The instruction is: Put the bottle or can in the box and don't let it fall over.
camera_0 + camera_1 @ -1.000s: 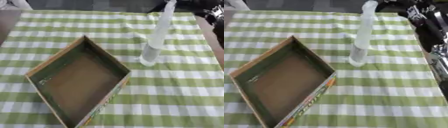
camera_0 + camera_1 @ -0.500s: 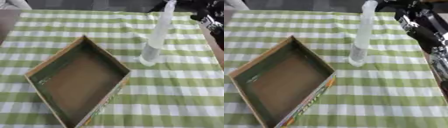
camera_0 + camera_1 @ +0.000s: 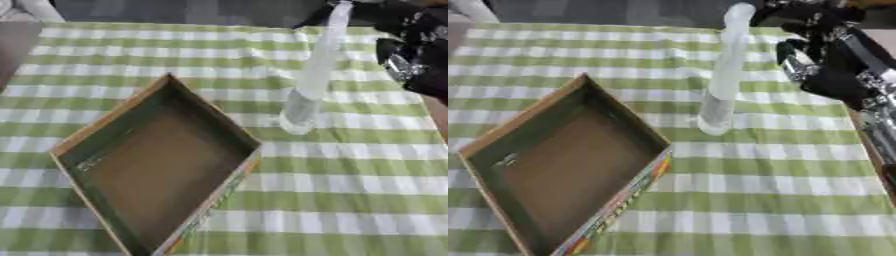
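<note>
Green-and-white checked tablecloth (image 3: 367, 175) over the table, dark floor (image 3: 175, 10) beyond.

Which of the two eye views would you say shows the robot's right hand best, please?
The right eye view: the right hand shows with its dark palm, its fingers and part of the forearm, beside the tall clear bottle. In the left eye view the picture's right edge cuts it off, leaving only a dark part.

A green-and-white checked tablecloth (image 3: 350, 170) covers the table, with a dark floor strip (image 3: 175, 10) beyond its far edge.
</note>
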